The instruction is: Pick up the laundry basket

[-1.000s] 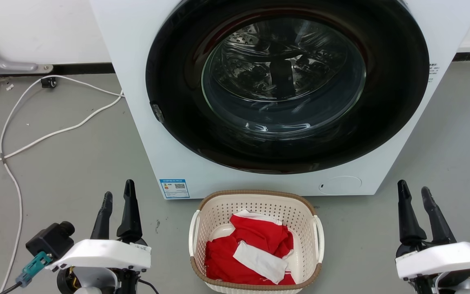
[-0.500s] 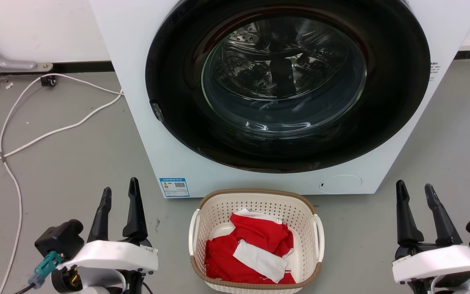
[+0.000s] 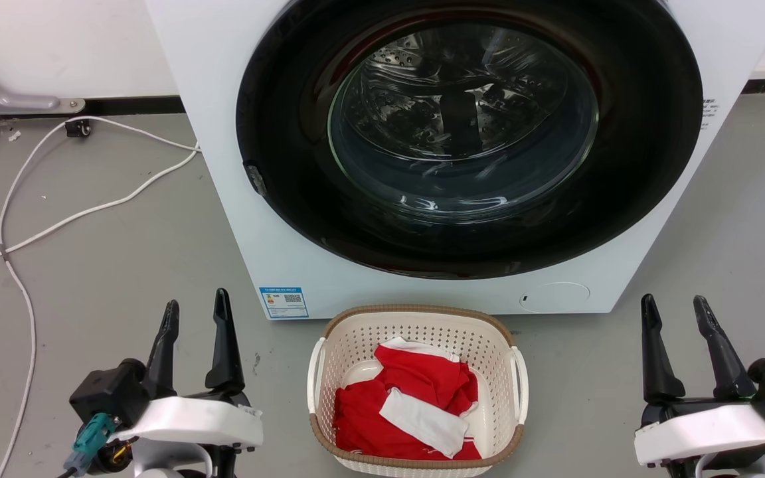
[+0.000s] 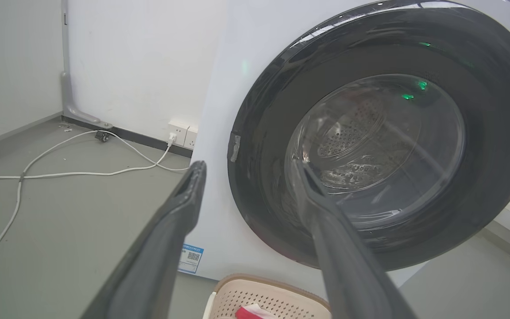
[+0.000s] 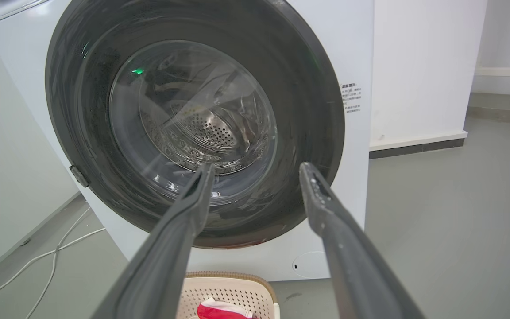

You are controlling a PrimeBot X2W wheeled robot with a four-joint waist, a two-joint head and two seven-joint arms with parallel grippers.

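Nearest in the head view, the left gripper point(image 3: 196, 299) sat low left and the right gripper point(image 3: 673, 299) low right, both over the gray floor point(image 3: 123, 265) and pointing toward the washer. The left fingers point(image 4: 171, 230) were spread apart with nothing between them. The right fingers point(image 5: 326, 212) were likewise released and held nothing. Between the two grippers, apart from each, the laundry basket point(image 3: 422, 332) stood upright on the floor at the bottom middle of the head view, with a brown rim on top and a white handle point(image 3: 315, 375) on each side. Inside lay crumpled red clothes point(image 3: 422, 385) with a white piece point(image 3: 422, 421) on top. Neither gripper touched the basket. Both wrist views caught the basket's far rim at their bottom edge, below the fingers. Just behind the basket stood the white washing machine point(image 3: 216, 133), its round dark door point(image 3: 276, 133) shut and the metal drum point(image 3: 462, 99) visible through the glass. A blue label point(image 3: 283, 303) was stuck near the machine's lower left corner, close to the basket's far left corner. Left of the machine a white cable point(image 3: 90, 212) ran loose over the floor toward the white wall point(image 3: 57, 46). The left wrist view showed it reaching a wall socket point(image 4: 184, 133).
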